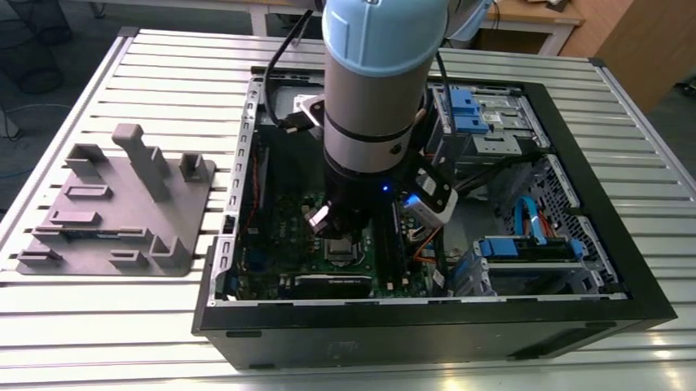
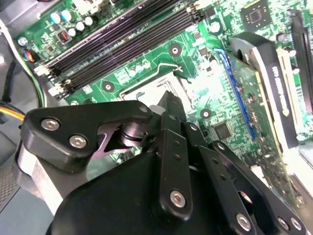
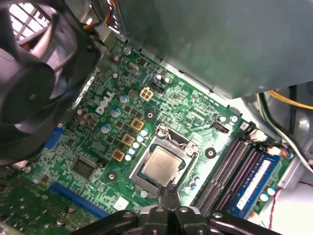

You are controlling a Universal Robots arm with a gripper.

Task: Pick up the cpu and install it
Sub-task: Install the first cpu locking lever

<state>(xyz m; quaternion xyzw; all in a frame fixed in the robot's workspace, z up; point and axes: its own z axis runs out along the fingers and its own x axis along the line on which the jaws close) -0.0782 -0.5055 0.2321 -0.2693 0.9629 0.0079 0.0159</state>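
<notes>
1. The cpu [image 3: 161, 164] already sits flat in the socket [image 3: 164, 161] on the green motherboard [image 3: 88, 147], silver lid up, square to the frame. No visible tilt, though seating depth can't be confirmed.
2. Handling, as a judgement: light, thin, rigid, with a smooth metal lid that would be slippery under hard pads. The underside contacts and the socket pins are the fragile part, so it tolerates no sliding or side load.
3. Grip point, as a judgement: two opposite edges of the pale rim, held level. Top-face pinching isn't possible, and the socket frame leaves little room at the edges.
4. The gripper [image 3: 170, 193] is just off the chip's 6 o'clock edge in the first wrist view, with fingertips together in a narrow point. It appears closed and holds nothing.
5. In the second wrist view the fingers [image 2: 168, 105] come together just over the socket frame [image 2: 146, 88]. Whether they touch it can't be told.
6. Around the socket in the first wrist view: the RAM slots [image 3: 230, 171] at 3 o'clock and the black fan [image 3: 34, 83] at 10 o'clock.
7. In the exterior view the arm [image 1: 376, 98] reaches straight down into the open PC case [image 1: 588, 204]. The grey fixture tray [image 1: 120, 204] lies outside the case on the slatted table [image 1: 163, 65], at 9 o'clock.
</notes>
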